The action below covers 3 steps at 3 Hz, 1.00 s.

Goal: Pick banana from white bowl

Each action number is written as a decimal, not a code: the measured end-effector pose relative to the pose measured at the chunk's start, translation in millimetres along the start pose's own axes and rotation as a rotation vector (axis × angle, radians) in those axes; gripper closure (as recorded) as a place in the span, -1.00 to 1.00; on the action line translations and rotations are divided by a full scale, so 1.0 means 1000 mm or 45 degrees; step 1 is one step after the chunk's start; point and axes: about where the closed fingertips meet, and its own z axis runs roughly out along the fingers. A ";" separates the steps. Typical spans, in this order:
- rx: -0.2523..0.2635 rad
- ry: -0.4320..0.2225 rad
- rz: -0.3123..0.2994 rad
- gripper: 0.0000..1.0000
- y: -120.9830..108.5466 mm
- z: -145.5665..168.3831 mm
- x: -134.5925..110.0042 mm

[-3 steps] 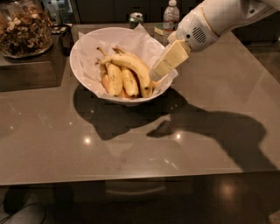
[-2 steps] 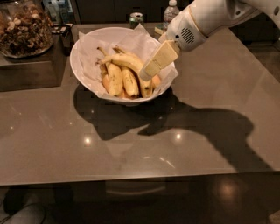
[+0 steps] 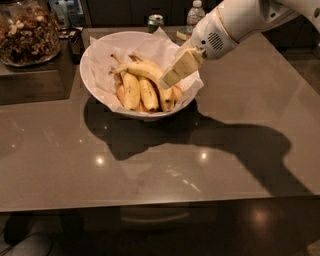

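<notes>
The white bowl (image 3: 94, 65), lined with crinkled white paper, stands on the brown table at the back middle. Several bananas lie in it. The banana (image 3: 139, 69), the longest and most curved, lies across the top of the shorter speckled ones, its stem pointing left. My gripper (image 3: 168, 81) reaches down from the upper right on a white arm (image 3: 235, 22). Its cream tip is inside the bowl's right half, at the right part of the banana. I cannot tell whether it touches the banana.
A glass jar of nuts (image 3: 27, 30) stands at the back left on a raised ledge. A can (image 3: 156, 21) and a water bottle (image 3: 195, 12) stand behind the bowl. The glossy table (image 3: 150, 165) spreads toward the front edge.
My gripper has moved left and further down into the bowl, from its right rim to the long banana. The bananas and bowl have not moved.
</notes>
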 end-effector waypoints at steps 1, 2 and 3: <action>-0.012 0.000 0.020 -0.58 -0.003 0.009 0.001; -0.022 0.017 0.026 -0.54 -0.007 0.021 -0.002; -0.014 0.030 0.033 -0.25 -0.012 0.030 -0.007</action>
